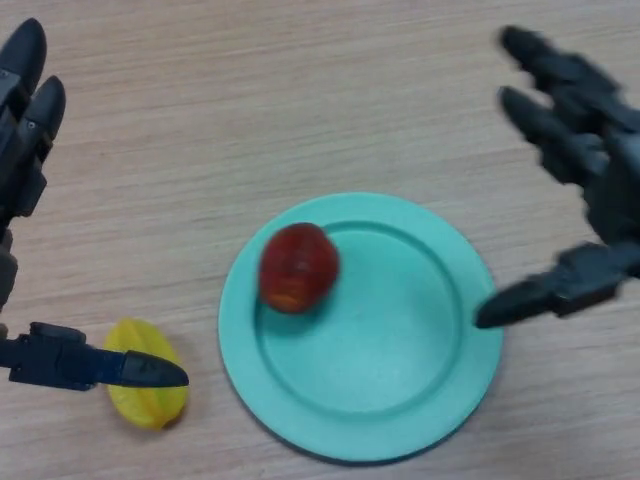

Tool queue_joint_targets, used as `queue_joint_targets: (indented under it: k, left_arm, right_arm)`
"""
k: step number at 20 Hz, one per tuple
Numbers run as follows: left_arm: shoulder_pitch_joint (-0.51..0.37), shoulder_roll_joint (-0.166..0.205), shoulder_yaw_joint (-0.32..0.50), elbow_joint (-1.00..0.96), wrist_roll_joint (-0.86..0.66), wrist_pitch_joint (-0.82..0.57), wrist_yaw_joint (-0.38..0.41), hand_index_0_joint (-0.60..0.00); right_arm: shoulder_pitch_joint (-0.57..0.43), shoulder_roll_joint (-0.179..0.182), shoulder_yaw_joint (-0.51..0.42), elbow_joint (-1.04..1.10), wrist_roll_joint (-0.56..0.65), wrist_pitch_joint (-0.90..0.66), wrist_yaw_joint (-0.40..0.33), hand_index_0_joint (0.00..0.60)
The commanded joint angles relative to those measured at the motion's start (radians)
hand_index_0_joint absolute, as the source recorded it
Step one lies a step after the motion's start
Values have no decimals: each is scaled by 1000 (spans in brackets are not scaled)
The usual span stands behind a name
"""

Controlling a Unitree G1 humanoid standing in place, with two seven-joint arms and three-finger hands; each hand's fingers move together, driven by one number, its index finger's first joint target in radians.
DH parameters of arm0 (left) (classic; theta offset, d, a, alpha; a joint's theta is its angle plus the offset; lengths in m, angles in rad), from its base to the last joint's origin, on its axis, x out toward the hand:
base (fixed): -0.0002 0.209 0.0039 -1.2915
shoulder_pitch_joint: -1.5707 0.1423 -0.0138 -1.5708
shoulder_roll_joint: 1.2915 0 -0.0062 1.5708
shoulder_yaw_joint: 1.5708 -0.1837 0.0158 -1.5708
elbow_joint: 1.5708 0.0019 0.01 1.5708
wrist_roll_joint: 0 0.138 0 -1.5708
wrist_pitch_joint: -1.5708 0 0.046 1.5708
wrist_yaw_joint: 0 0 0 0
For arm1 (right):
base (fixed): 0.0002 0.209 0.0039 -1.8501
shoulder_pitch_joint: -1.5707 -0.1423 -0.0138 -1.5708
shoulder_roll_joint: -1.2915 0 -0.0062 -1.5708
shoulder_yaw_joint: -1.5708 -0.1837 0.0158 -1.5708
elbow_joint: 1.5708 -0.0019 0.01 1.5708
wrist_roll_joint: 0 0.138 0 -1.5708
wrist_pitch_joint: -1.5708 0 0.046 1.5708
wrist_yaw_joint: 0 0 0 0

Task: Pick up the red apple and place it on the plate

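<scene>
The apple [298, 267] lies on the plate [400, 400], on the inner slope near the plate's upper-left rim, tipped a little on its side. No hand touches it, so by my reading the placing is done and the apple has simply settled where the rim's curve holds it.

The plate sits flat on the worktop [300, 100]. To the plate's right the right hand [600, 190] hangs released: its fingers are spread straight above the plate's upper-right edge, and its thumb points in at the plate's right rim, just beside it or just over it. That wide, empty spread looks like a hand that has let go, not one about to grip.

To the plate's left, well apart from the apple, the left hand [25, 120] is also slack and empty, fingers straight. Its thumb reaches across a yellow fruit [150, 395] that lies on the worktop near the plate's lower-left rim; whether it touches the fruit I cannot tell.
</scene>
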Motion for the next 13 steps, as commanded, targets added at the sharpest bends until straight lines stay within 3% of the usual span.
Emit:
queue_joint_targets:
  k: [1,5,13]
  left_arm:
    - [-39,50,48,-30,7,-94,9,0]
    - [-64,65,46,-16,11,-84,8,0]
    - [-25,34,-3,-23,2,-74,8,0]
  right_arm:
    - [23,-41,-83,-128,177,-19,-26,0]
    - [90,-37,-103,-202,244,23,-54,0]
    - [109,-32,-117,-276,277,78,-90,0]
